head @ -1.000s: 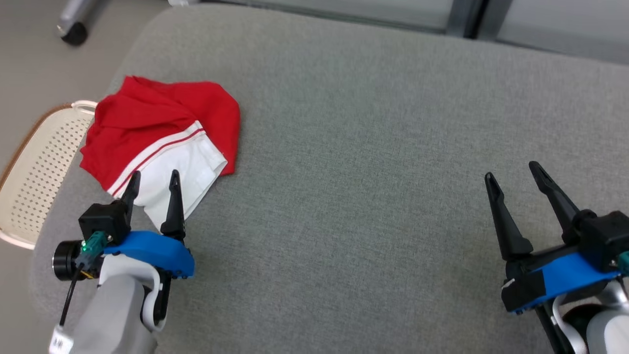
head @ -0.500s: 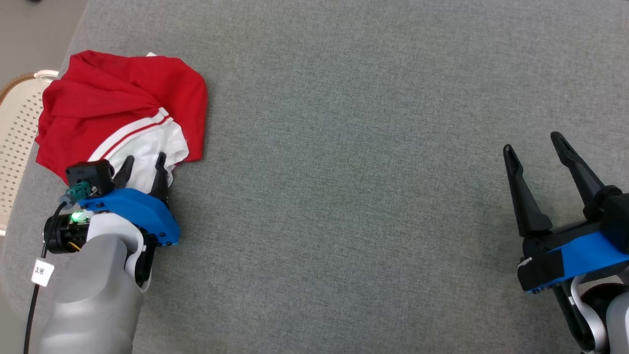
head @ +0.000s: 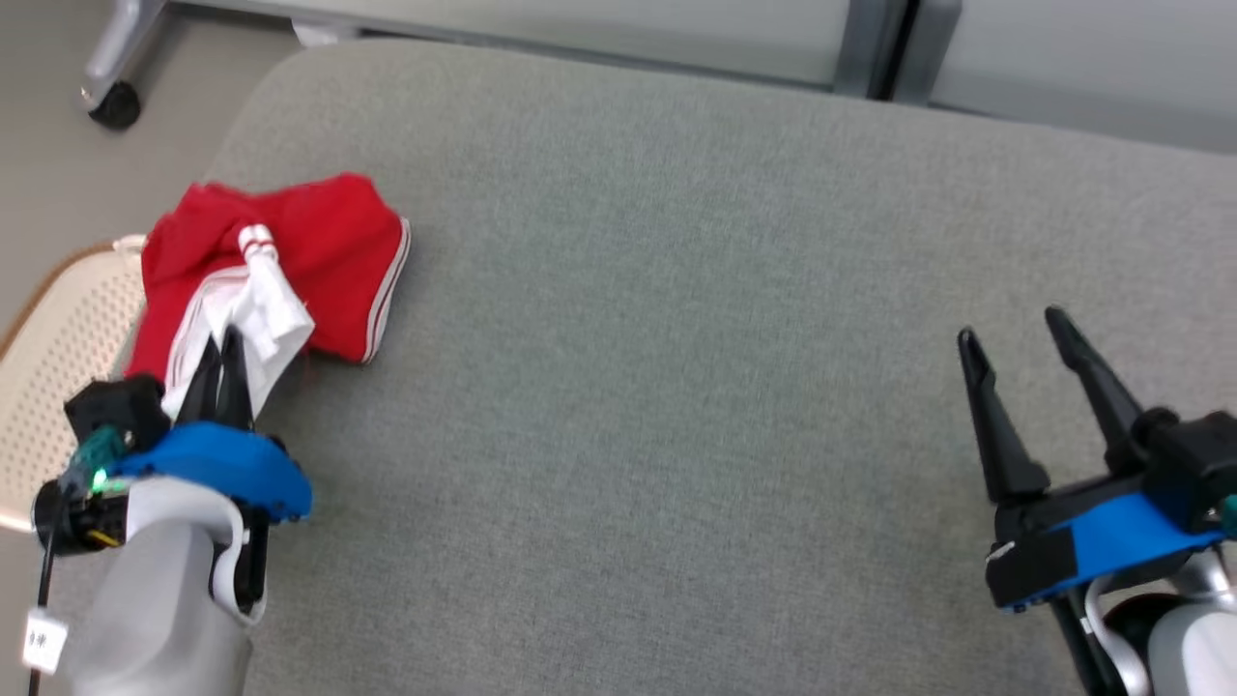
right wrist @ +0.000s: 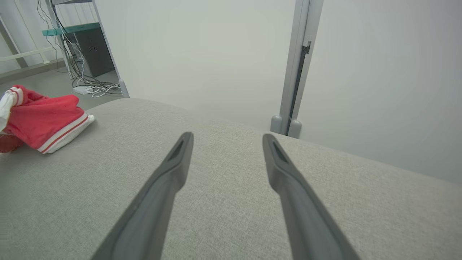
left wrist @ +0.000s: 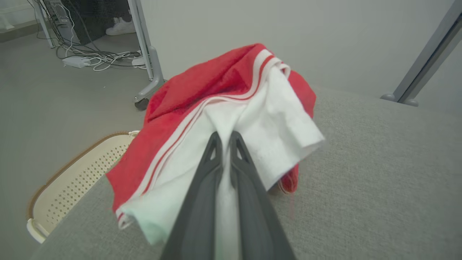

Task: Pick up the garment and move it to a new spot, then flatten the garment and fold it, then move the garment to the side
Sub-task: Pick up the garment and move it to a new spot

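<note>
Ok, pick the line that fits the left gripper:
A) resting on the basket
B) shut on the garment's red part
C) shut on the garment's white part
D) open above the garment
C: in the left wrist view the left gripper is pinched on the white cloth of the garment.

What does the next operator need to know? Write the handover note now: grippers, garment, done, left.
Left gripper: shut on the white part of the red and white fabric garment.
Right gripper: open, holding nothing, above the grey fabric cushion.
Garment: bunched near the cushion's left edge, white part drawn up by the grip, red part resting on the cushion. A cream perforated basket sits beside that edge.
Done: the grasp.
Left: carry it to a new spot, flatten, fold, move aside.
</note>
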Available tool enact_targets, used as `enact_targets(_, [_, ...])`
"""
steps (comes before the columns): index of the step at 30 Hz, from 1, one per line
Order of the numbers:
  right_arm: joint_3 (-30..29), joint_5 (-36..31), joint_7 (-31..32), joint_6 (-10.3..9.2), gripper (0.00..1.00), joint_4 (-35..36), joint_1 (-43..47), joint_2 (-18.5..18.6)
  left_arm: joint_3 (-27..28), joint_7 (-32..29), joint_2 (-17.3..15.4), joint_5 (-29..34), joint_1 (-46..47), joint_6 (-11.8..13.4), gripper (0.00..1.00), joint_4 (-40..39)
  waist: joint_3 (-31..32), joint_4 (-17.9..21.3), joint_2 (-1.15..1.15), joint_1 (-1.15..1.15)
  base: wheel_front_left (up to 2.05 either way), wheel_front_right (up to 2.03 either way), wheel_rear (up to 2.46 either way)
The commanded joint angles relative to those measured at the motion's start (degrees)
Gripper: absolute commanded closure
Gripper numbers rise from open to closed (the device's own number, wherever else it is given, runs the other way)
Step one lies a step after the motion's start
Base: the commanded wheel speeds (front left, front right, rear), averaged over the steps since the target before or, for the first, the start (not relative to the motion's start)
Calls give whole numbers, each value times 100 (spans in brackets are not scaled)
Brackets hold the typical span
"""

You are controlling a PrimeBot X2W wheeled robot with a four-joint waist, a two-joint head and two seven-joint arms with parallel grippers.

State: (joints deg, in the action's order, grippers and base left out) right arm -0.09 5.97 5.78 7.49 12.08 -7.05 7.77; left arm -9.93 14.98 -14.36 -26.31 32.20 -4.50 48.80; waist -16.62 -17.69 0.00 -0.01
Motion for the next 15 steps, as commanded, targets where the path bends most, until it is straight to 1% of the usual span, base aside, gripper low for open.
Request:
enact_targets(1, [35, 47, -73, 0, 0, -76, 131, -50, 125, 25, -23, 90, -289, 82, 100, -360, 370, 211, 0, 1, 0, 0, 0])
enact_targets(6, [35, 146, -180, 0, 0, -248, 441, -179, 291, 25, 52, 376, -1121, 304, 100, -1440, 931, 337, 0, 1, 0, 0, 0])
enact_targets(10, [54, 175, -194, 0, 0, -298, 652, -243, 237, 26, 93, 500, -1688, 408, 100, -2100, 1204, 525, 0, 1, 0, 0, 0])
enact_targets(12, [50, 195, -212, 0, 0, -295, 711, -274, 154, -2, 113, 538, -1870, 413, 100, -2408, 1265, 644, 0, 1, 0, 0, 0])
enact_targets(15, [73, 213, -233, 0, 0, -295, 756, -320, -64, -153, 186, 606, -2003, 351, 100, -2817, 1266, 851, 0, 1, 0, 0, 0])
